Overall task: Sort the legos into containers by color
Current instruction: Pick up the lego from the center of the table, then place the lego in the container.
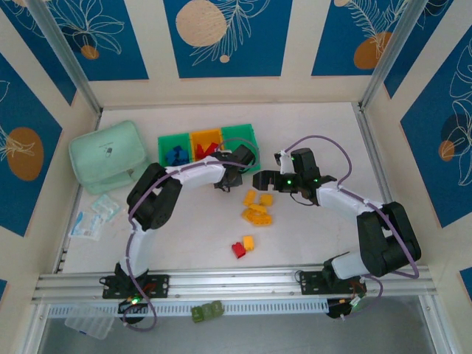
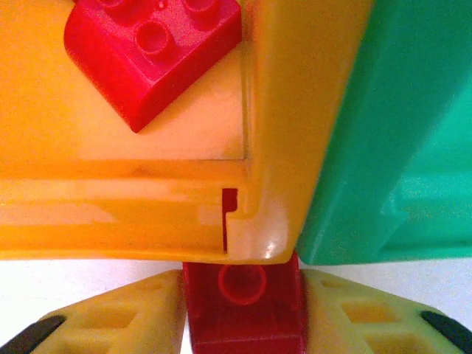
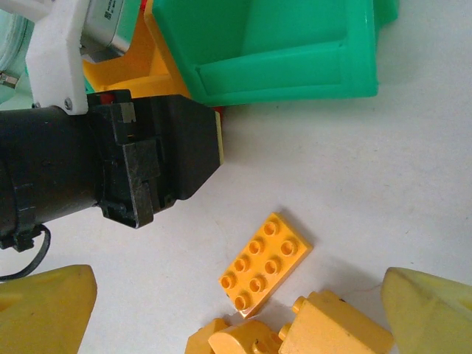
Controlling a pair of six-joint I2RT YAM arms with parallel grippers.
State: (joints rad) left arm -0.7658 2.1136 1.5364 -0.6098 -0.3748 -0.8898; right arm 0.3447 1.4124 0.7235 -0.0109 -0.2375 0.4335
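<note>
Nearest the arm bases, a red brick (image 1: 238, 250) and an orange brick (image 1: 248, 242) sit touching on the desk (image 1: 324, 243). Farther out, the right fingers (image 3: 243, 299) stand wide open over an orange pile (image 1: 257, 214). The left fingers (image 2: 243, 328) clamp a red lego (image 2: 243, 295) at the orange bin (image 2: 147, 221), by its near corner. Another red piece (image 2: 151, 51) lies inside it; blue bricks (image 1: 175, 155) lie in the left green bin (image 1: 164, 140).

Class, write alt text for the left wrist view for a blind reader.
A red brick is pinched between the left tool's yellow fingers, just outside the orange bin's corner. A second red brick lies inside that bin; a green bin stands beside it.
</note>
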